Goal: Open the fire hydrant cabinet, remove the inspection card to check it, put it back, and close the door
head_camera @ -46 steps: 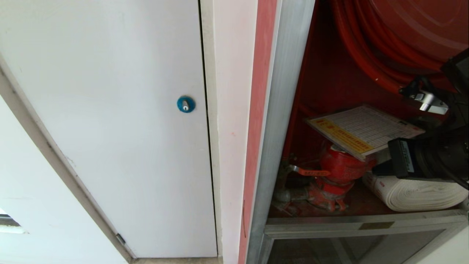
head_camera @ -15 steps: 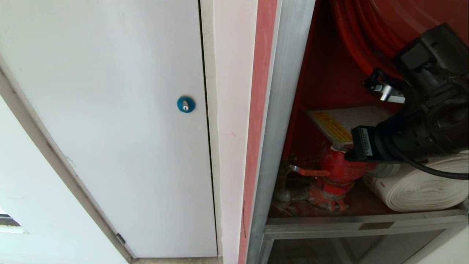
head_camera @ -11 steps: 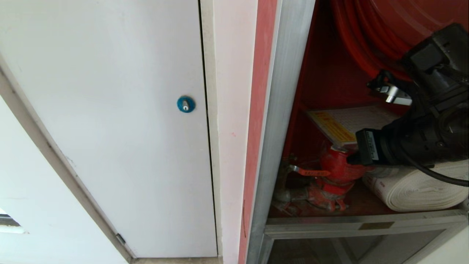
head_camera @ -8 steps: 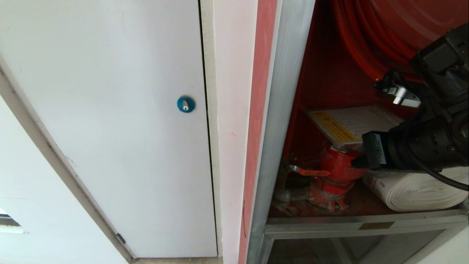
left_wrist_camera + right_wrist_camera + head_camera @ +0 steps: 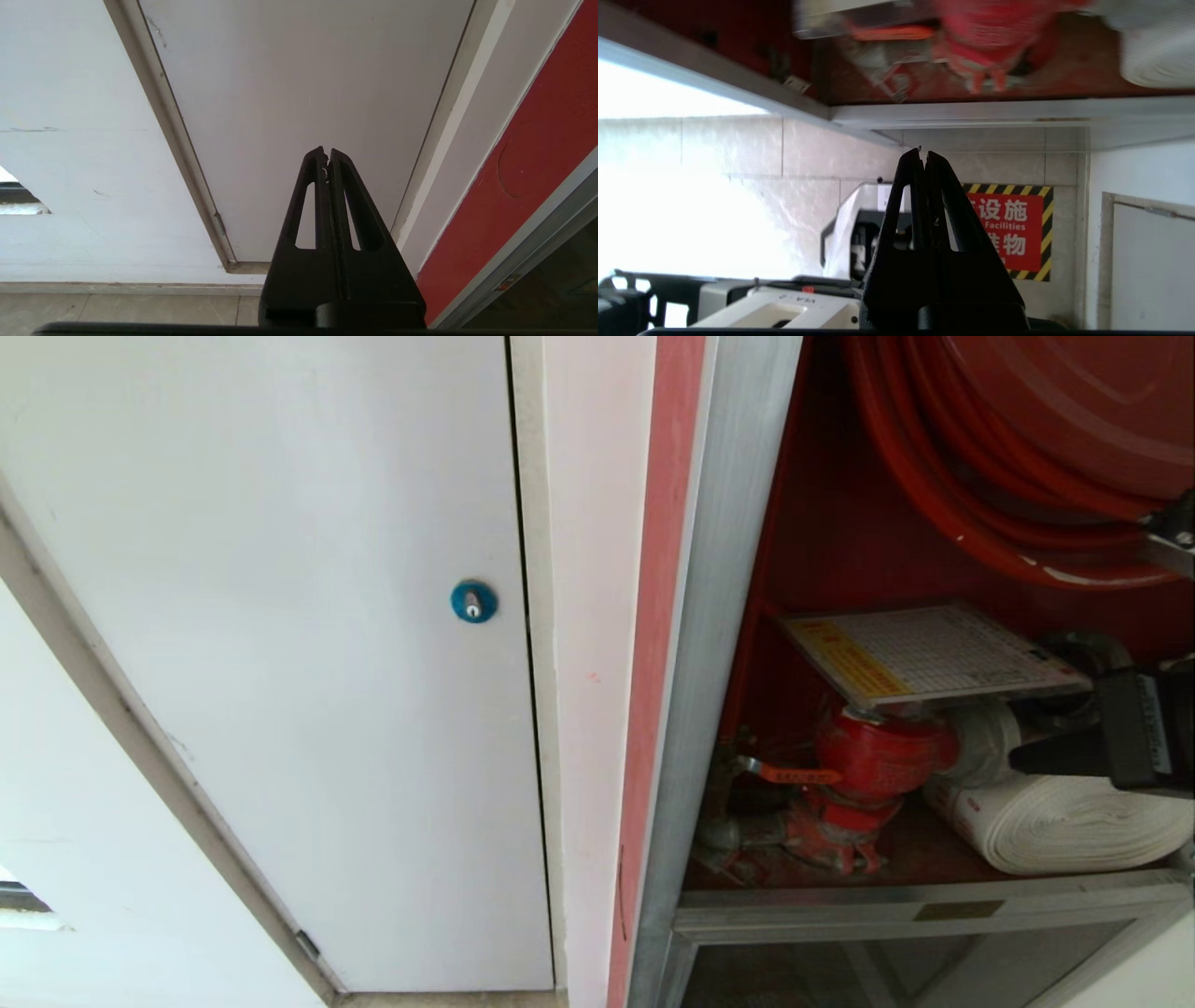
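The fire hydrant cabinet (image 5: 719, 616) stands open, red inside, with a red hose reel (image 5: 1027, 448) at the top. The inspection card (image 5: 934, 653), white with a yellow strip, lies flat on the red valve (image 5: 878, 756), and no gripper touches it. A white rolled hose (image 5: 1064, 821) lies beside the valve. My right arm (image 5: 1144, 733) shows only at the right edge of the head view. The right gripper (image 5: 923, 154) is shut and empty, hanging in front of the rolled hose. The left gripper (image 5: 326, 151) is shut and empty, parked facing the white wall panel. The door is out of view.
A white flush panel with a round blue lock (image 5: 473, 601) fills the wall left of the cabinet. Under the cabinet's rail is a lower glass panel (image 5: 896, 971). The right wrist view shows a red label with yellow-black hatching (image 5: 1013, 228) below the rail.
My right arm has drawn back to the right. The card, half covered by the arm a second ago, now shows whole on the valve.
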Tool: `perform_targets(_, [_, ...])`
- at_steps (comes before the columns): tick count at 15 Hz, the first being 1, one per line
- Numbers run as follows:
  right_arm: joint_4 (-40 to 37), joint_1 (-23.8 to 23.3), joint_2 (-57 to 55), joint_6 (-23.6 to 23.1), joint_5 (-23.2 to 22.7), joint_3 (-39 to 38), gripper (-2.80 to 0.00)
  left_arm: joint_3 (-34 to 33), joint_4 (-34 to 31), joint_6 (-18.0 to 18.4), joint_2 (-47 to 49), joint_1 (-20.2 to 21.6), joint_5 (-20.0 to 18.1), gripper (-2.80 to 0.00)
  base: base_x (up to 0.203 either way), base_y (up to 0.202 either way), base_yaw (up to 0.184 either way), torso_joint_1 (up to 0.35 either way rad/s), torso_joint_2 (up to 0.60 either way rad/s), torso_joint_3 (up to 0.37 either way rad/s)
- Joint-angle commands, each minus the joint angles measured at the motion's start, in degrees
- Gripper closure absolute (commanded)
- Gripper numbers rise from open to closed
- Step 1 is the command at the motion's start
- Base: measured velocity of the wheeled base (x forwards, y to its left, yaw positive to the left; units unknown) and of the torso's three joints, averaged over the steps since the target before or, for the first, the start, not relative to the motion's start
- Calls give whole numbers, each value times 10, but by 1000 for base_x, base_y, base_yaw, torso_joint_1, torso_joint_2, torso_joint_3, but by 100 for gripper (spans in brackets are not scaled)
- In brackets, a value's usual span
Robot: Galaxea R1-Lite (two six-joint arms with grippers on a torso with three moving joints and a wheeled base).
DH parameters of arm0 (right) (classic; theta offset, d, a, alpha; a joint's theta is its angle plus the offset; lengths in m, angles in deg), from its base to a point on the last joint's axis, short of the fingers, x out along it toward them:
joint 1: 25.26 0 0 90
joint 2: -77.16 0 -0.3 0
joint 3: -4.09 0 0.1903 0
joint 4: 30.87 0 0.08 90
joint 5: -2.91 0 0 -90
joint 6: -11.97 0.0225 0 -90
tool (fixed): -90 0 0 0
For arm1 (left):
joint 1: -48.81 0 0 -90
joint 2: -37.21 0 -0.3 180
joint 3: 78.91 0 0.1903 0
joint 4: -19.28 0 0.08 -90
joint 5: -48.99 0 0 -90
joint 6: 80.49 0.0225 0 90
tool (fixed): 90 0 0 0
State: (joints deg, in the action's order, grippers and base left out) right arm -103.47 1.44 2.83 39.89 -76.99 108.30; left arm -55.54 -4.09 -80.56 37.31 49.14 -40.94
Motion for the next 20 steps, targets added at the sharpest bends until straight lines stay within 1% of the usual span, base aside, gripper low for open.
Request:
perform_targets(1, [-2,-23,46,1,0,-18,0,-1,0,0,1,0,0,0,0,0,0,0,0,0])
perform_targets(5, [-3,-75,109,-1,1,-32,0,0,0,0,0,0,0,0,0,0,0,0,0,0])
perform_targets(8, [-3,-134,173,0,1,-58,0,-1,0,0,1,0,0,0,0,0,0,0,0,0])
perform_targets(13, [-2,-248,297,4,0,-115,0,0,0,0,0,0,0,0,0,0,0,0,0,0])
perform_targets(17, [16,-275,396,7,9,-172,0,-1,0,0,1,0,0,0,0,0,0,0,0,0])
perform_targets(20, [19,-282,447,-1,15,-201,0,-1,0,0,0,0,0,0,0,0,0,0,0,0])
